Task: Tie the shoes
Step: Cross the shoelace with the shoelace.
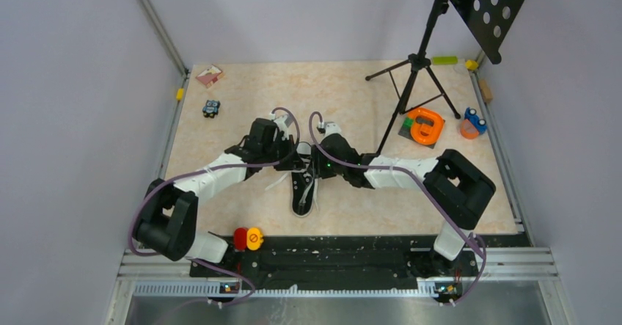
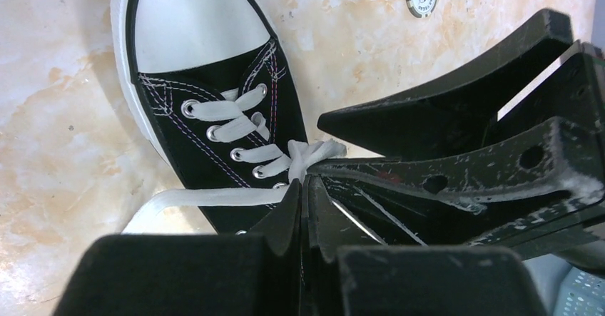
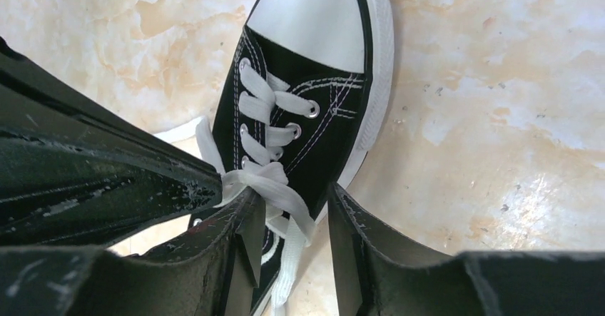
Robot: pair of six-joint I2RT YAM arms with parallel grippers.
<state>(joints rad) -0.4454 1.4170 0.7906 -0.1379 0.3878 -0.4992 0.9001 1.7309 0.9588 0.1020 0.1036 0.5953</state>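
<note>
The black sneaker point(image 1: 303, 195) with white toe cap lies in the middle of the table, toe towards the back. Both grippers hang close over its laces. My left gripper point(image 1: 287, 161) is shut; in the left wrist view its tips point(image 2: 304, 187) pinch the white lace point(image 2: 214, 197) just below the crossing point(image 2: 308, 152). My right gripper point(image 1: 317, 165) is open; in the right wrist view point(image 3: 294, 191) a lace strand point(image 3: 289, 198) runs between its fingers, touching the left finger point(image 3: 246, 223). The shoe shows in both wrist views point(image 2: 214, 109) point(image 3: 321, 130).
A black tripod stand point(image 1: 414, 75) stands at the back right. An orange tape roll point(image 1: 425, 125) and a blue-orange object point(image 1: 473, 122) lie to the right. A small toy car point(image 1: 211, 108) and a pink card point(image 1: 209, 75) lie at the back left. Red and yellow buttons point(image 1: 248, 238) sit at the near edge.
</note>
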